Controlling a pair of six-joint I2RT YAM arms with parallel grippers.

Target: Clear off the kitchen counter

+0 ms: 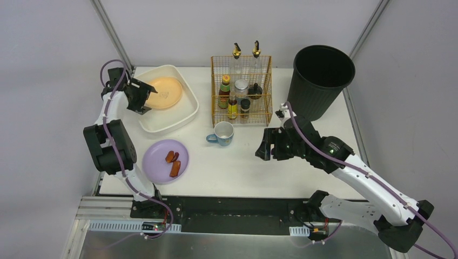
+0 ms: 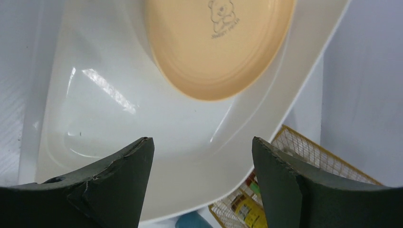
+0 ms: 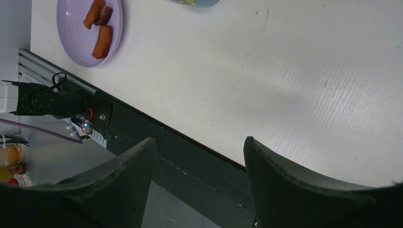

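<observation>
**Five things on a white counter**

The counter (image 1: 243,167) carried a cream basin (image 1: 190,110) at its far left corner, a yellow wire rack (image 1: 268,86) at the far middle and a black bin (image 1: 308,100) at the far right. A blue mug (image 1: 222,134) stood just before the rack. A purple plate (image 1: 156,159) lay front left, near the black rail (image 1: 227,208).

Two plates (image 1: 164,93), three sausage pieces (image 1: 175,169), one mug (image 1: 223,133), one basin (image 1: 186,116), one rack (image 1: 241,123), one bin (image 1: 318,81).

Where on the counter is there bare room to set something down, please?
The widest bare patch of the counter lies to the right of the mug, in front of the rack and the bin. The back is crowded: basin, wire rack and bin.
</observation>
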